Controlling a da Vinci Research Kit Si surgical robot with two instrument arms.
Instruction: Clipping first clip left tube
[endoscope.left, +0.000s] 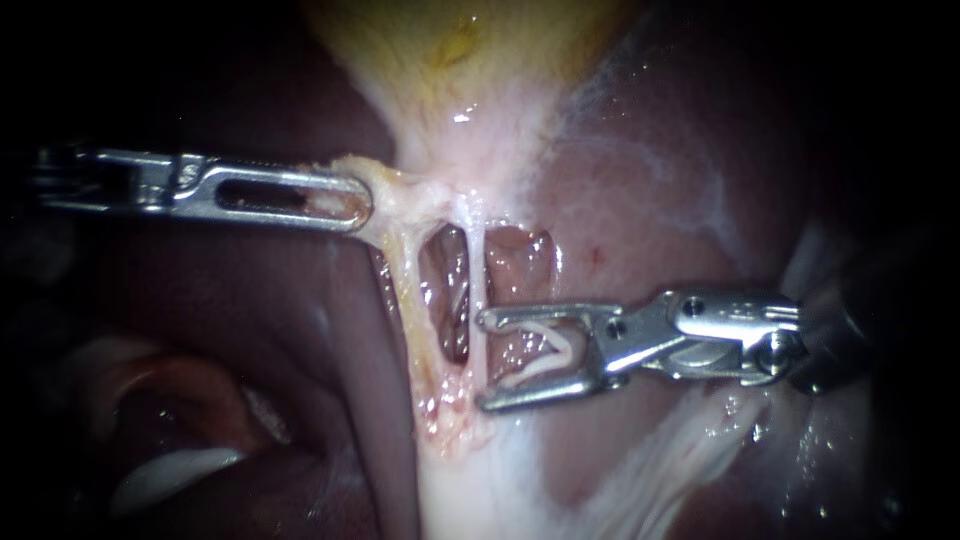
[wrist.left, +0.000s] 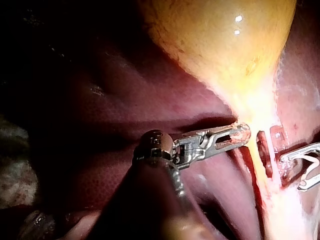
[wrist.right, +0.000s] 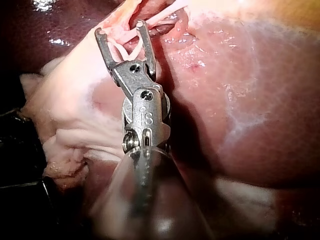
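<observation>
My left instrument (endoscope.left: 350, 205) comes in from the left, its jaws shut on pale tissue at the neck of the yellow gallbladder (endoscope.left: 460, 40), holding it out to the left. Below the neck two strands run down with a window between them: a thicker left tube (endoscope.left: 405, 300) and a thin white right tube (endoscope.left: 478, 285). My right instrument (endoscope.left: 487, 360) has its jaws open, with a white clip (endoscope.left: 550, 350) lying between them. Its tips sit at the thin right tube, and the left tube is a window's width beyond them. In the right wrist view these jaws (wrist.right: 121, 29) have pale strands at their tips.
Dark red liver (endoscope.left: 650, 180) surrounds the field. White fatty tissue (endoscope.left: 470, 490) spreads below the tubes. In the left wrist view the gallbladder (wrist.left: 225, 40) bulges ahead of my left instrument (wrist.left: 240, 134), and my right instrument (wrist.left: 300, 170) shows beyond the strands.
</observation>
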